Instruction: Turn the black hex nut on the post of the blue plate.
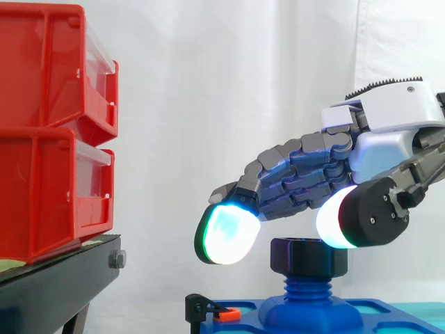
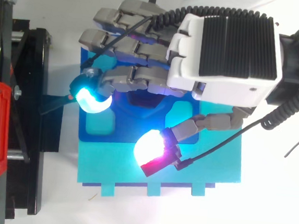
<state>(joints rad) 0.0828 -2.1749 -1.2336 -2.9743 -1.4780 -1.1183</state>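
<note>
Red bins (image 1: 49, 132) far left, not in play. Black hex nut (image 1: 308, 256) sits on the upright post (image 1: 308, 287) of the blue plate (image 1: 386, 323), directly below the hand (image 1: 389, 149). Hand relaxed, gripping nothing: one fingertip (image 1: 226, 235) hangs left of the nut, thumb pad (image 1: 334, 217) over its right edge. The hand is holding still.

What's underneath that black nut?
A blue threaded post rising from the blue plate. How far the post reaches inside the nut is hidden.
</note>
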